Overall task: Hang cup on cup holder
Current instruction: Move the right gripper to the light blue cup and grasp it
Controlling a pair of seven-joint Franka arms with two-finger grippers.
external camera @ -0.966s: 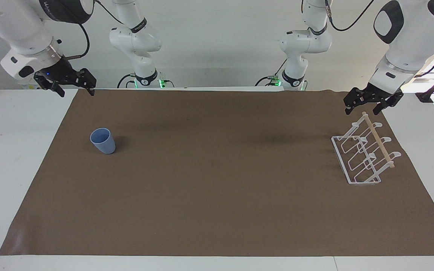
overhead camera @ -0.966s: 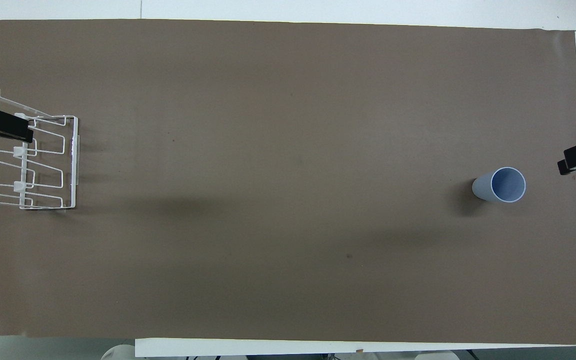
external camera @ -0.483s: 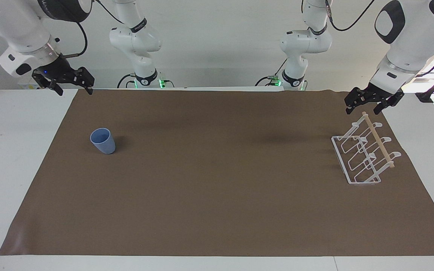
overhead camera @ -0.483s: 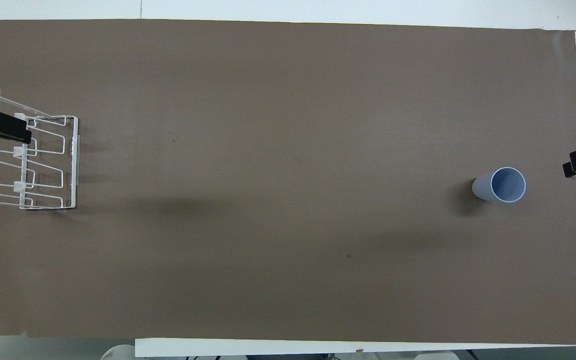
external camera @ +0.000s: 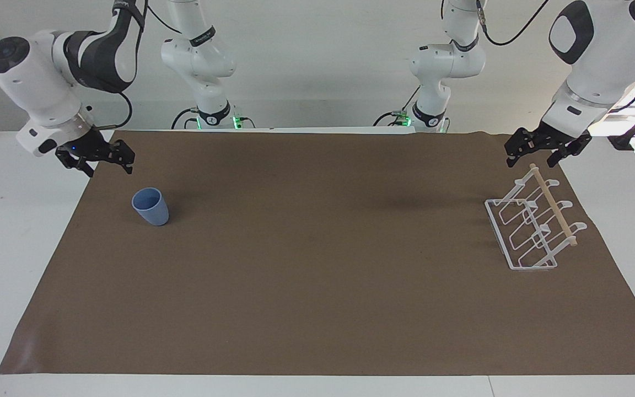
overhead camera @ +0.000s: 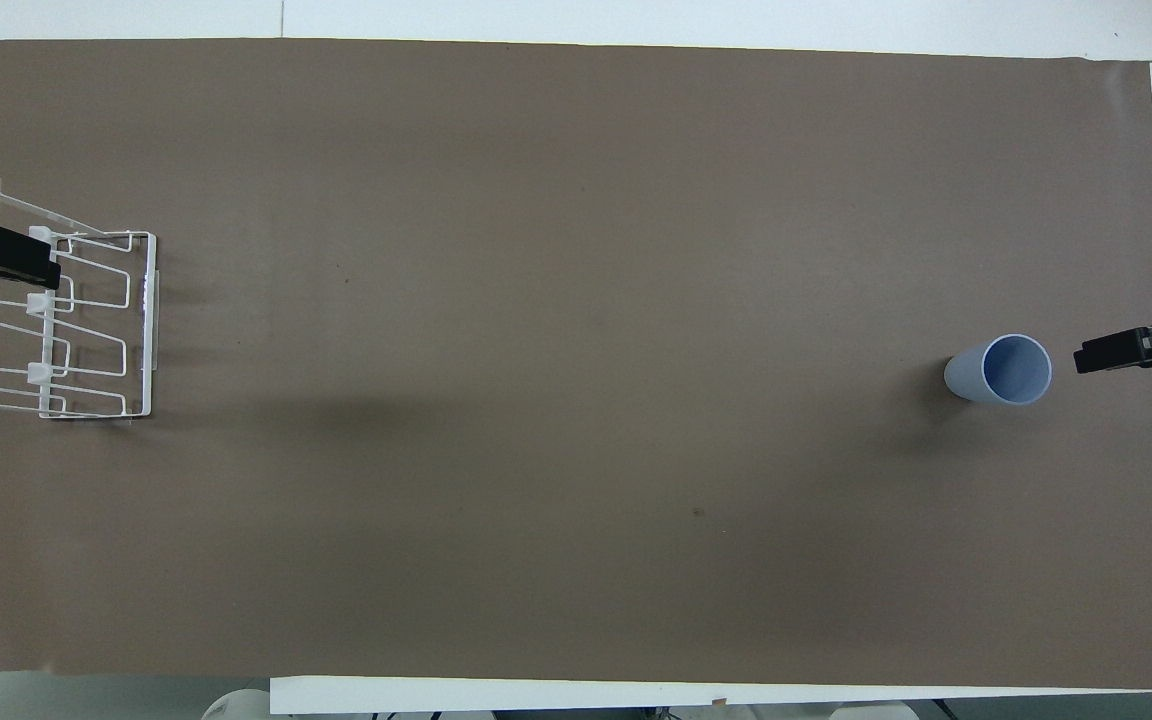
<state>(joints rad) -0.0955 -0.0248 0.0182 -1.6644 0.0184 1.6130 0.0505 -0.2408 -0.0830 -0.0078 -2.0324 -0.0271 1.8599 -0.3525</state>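
A small matte light-blue cup point(external camera: 150, 206), tapered and handleless, stands upright on brown paper point(external camera: 317, 286) toward the right arm's end of the worktop. The right gripper point(external camera: 104, 164) hangs beside it, jaws apart. The left gripper point(external camera: 532, 157) waits, jaws apart, over the white wire cup holder point(external camera: 532, 226) with its pale wooden rod.

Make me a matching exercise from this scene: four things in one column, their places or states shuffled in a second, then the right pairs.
1. cup
2. cup holder
3. right gripper
4. left gripper

A. open, in the air over the rack's rod end
B. upright on the mat, toward the right arm's end
C. open, in the air near the cup
D. standing empty, toward the left arm's end

Pairs: 1-B, 2-D, 3-C, 4-A
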